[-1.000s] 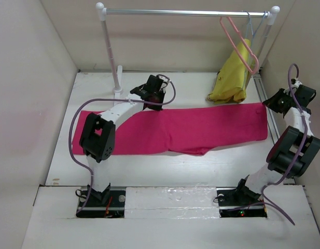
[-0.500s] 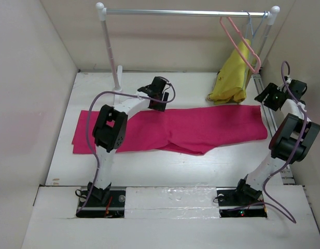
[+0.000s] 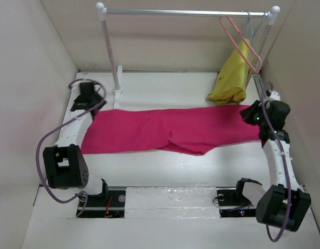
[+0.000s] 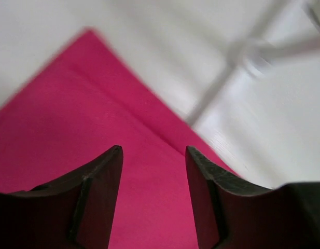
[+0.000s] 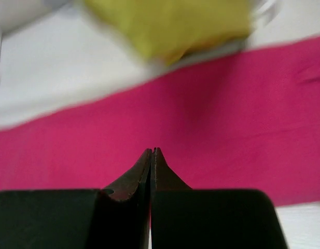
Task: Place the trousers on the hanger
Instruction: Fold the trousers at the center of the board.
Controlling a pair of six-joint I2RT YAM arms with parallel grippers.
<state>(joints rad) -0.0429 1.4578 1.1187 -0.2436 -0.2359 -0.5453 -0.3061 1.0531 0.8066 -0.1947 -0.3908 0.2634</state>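
Note:
The magenta trousers (image 3: 175,129) lie flat across the table, left to right, with a fold near the middle front. My left gripper (image 3: 84,104) is open over their far left corner; the left wrist view shows its fingers (image 4: 100,197) apart above the cloth (image 4: 71,119), holding nothing. My right gripper (image 3: 251,114) is shut at the trousers' right end; in the right wrist view its tips (image 5: 152,151) are pressed together above the cloth (image 5: 227,119). The salmon-pink hanger (image 3: 238,44) hangs on the rail at the far right, away from both grippers.
A white clothes rack stands at the back, with a rail (image 3: 185,12) and a left pole (image 3: 111,52). A mustard-yellow garment (image 3: 232,78) hangs from a pale blue-grey hanger (image 3: 253,26) beside the pink one. White walls close in the table on both sides.
My left arm swung from the trousers' back middle to their left end. My right arm came in from the right wall to the trousers' right end.

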